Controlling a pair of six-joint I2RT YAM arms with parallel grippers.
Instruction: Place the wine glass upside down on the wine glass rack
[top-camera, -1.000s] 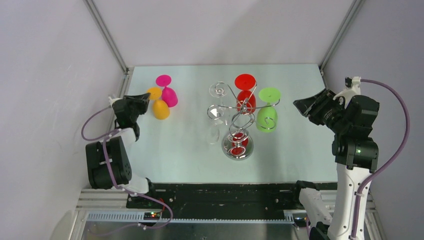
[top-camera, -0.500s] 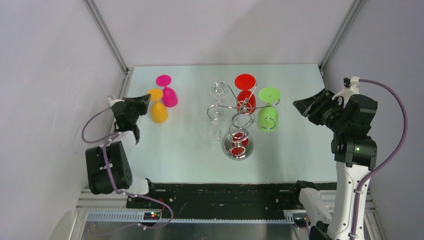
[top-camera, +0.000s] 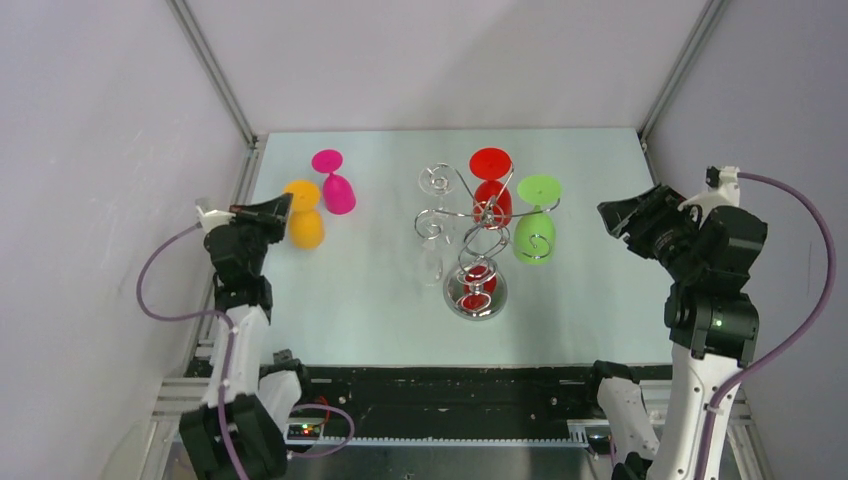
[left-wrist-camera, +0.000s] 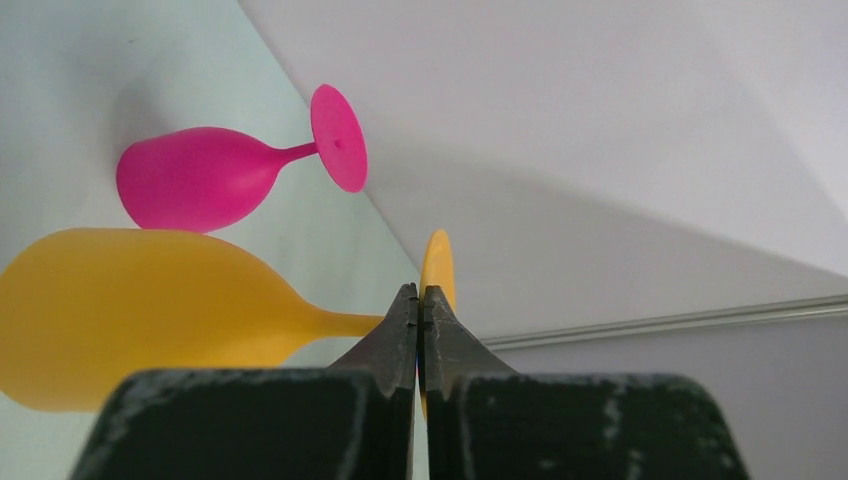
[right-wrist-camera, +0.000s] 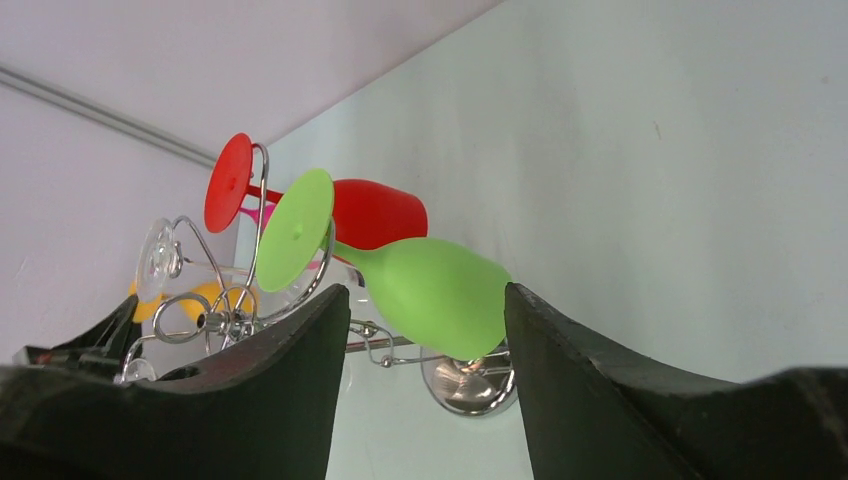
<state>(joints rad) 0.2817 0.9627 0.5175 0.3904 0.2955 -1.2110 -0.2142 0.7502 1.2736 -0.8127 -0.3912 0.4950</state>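
An orange wine glass (top-camera: 305, 228) (left-wrist-camera: 130, 310) is at the table's left, stem pointing up. My left gripper (top-camera: 277, 207) (left-wrist-camera: 420, 290) is shut on the thin edge of its foot. The chrome wine glass rack (top-camera: 478, 250) (right-wrist-camera: 230, 320) stands mid-table on a round mirrored base (top-camera: 476, 296). A red glass (top-camera: 491, 186), a green glass (top-camera: 537, 226) (right-wrist-camera: 430, 290) and a clear glass (top-camera: 430, 260) hang upside down on it. My right gripper (top-camera: 618, 214) (right-wrist-camera: 425, 300) hovers right of the rack, open, with nothing between its fingers.
A pink wine glass (top-camera: 335, 186) (left-wrist-camera: 190, 175) stands bowl-down just behind the orange one, close to it. Grey walls with metal frame rails (top-camera: 215, 75) close in the table on the left, back and right.
My left gripper closed on the orange glass's foot and lifted it. The right gripper's jaws opened wider and that arm shifted slightly right.
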